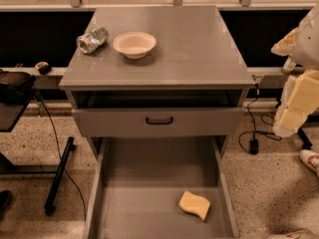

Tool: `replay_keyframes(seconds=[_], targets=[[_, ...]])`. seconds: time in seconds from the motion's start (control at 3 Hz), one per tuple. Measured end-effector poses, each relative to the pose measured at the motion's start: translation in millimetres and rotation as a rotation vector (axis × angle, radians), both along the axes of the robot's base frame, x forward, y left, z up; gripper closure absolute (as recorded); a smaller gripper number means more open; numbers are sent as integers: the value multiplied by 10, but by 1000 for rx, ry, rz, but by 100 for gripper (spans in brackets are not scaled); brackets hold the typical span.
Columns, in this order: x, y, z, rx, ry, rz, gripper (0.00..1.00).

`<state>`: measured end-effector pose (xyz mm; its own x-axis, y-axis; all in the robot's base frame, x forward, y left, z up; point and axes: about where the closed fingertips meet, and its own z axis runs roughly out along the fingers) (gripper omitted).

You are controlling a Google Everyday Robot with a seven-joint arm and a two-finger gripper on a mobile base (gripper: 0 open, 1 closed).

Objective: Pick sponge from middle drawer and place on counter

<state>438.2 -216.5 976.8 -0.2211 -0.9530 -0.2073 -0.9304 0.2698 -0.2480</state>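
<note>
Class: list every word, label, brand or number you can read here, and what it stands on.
No text is readable.
The crushed can on the counter: any print is too blurred to read.
The bowl, sponge and middle drawer: no lettering shows.
The gripper, at the right edge beside the counter: no lettering shows.

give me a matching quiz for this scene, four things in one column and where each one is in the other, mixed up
Things
1. sponge
2. bowl
3. crumpled silver can
4. gripper

Places
A. at the right edge of the view, out past the right side of the counter
B. on the counter, nearest its left edge
C. on the floor of the open middle drawer, towards the right
D. on the counter, left of centre, standing upright

Pairs: 1-C, 2-D, 3-B, 4-A
</note>
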Motion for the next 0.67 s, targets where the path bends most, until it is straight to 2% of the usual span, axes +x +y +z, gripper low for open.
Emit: replay_keyframes(seconds=[0.33,0.67], targets=[[0,0,0,0,0,0,0],[23,75,-209,63,3,21,0]])
